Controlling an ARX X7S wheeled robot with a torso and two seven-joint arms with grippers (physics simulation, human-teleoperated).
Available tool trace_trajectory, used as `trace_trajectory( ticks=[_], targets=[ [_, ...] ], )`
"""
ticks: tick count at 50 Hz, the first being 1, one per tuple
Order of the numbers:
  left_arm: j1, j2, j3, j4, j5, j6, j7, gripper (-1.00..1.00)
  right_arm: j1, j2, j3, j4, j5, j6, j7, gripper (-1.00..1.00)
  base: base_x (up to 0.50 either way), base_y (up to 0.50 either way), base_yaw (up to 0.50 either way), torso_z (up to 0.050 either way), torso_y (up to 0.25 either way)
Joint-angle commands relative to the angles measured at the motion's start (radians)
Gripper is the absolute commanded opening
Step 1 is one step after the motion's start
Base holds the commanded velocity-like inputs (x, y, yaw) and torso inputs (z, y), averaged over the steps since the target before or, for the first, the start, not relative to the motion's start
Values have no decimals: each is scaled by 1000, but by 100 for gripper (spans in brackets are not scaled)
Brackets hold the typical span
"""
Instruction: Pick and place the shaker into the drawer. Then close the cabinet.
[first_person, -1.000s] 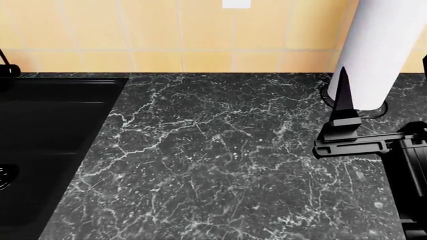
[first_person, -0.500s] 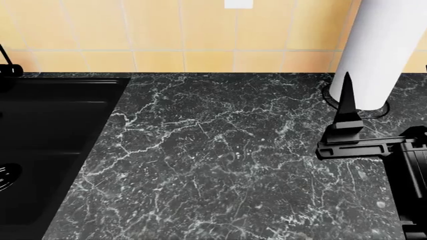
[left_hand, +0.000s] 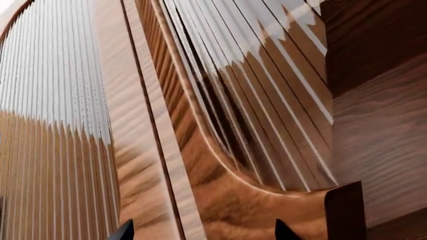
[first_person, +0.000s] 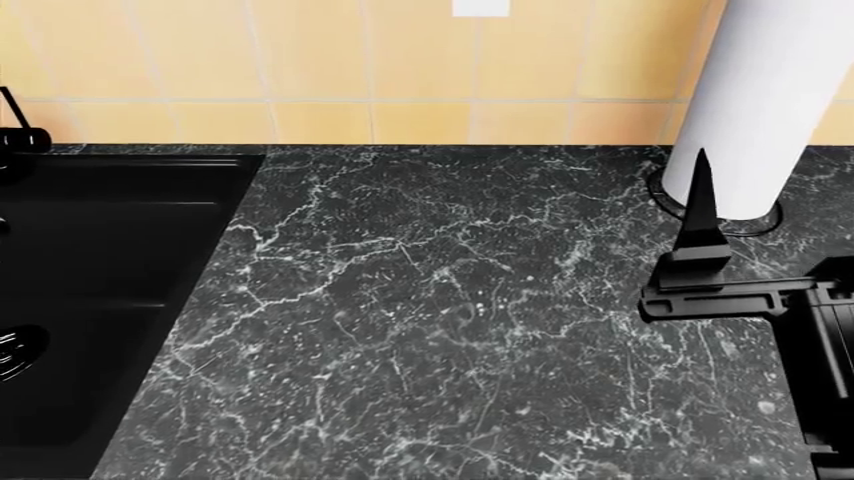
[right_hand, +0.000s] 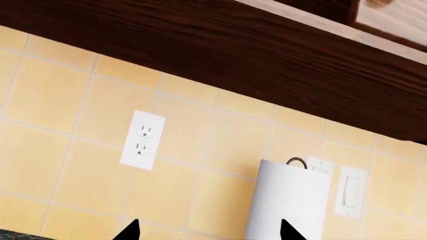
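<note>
From the head, we see our right gripper (first_person: 727, 270) parted and empty above the black marble counter (first_person: 441, 320), beside a white paper towel roll (first_person: 774, 90). Our left wrist faces reddish-brown grained wood (left_hand: 200, 150), fingertips apart. Right wrist: a wall outlet (right_hand: 142, 140); no writing legible.

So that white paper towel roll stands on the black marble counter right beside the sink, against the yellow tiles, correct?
Not quite. The head view shows the paper towel roll at the far end of the counter from the sink, near the right end effector. It does stand against the yellow tiles.
</note>
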Motion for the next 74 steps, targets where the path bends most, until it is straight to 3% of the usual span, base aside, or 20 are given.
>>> trace_trajectory(
  ticks=[1, 36, 53, 61, 66, 71, 74],
  targets=[
    [-3, 68, 78, -179, 11, 135, 128, 100, -12, 2, 0, 33, 6, -12, -13, 100, 0, 0, 0, 10, -12],
    [-106, 204, 364, -533, 291, 279, 198, 100, -217, 95, 57, 25, -64, -145, 12, 100, 0, 0, 0, 2, -5],
    [-151, 329, 485, -889, 415, 444, 264, 100, -320, 147, 95, 30, -89, -211, 28, 100, 0, 0, 0, 4, -5],
    [-241, 335, 735, -1010, 173, 552, 159, 100, -370, 160, 105, 38, -112, -240, 32, 100, 0, 0, 0, 6, -7],
    [-260, 335, 799, -1031, 99, 580, 132, 100, -409, 170, 116, 42, -125, -265, 39, 100, 0, 0, 0, 7, -9],
    [-272, 333, 761, -1043, 52, 609, 151, 100, -410, 170, 117, 40, -125, -263, 42, 100, 0, 0, 0, 5, -7],
    [-273, 211, 628, -782, -40, 520, 98, 100, -365, 153, 98, 39, -115, -231, 35, 100, 0, 0, 0, 7, -4]
  ],
)
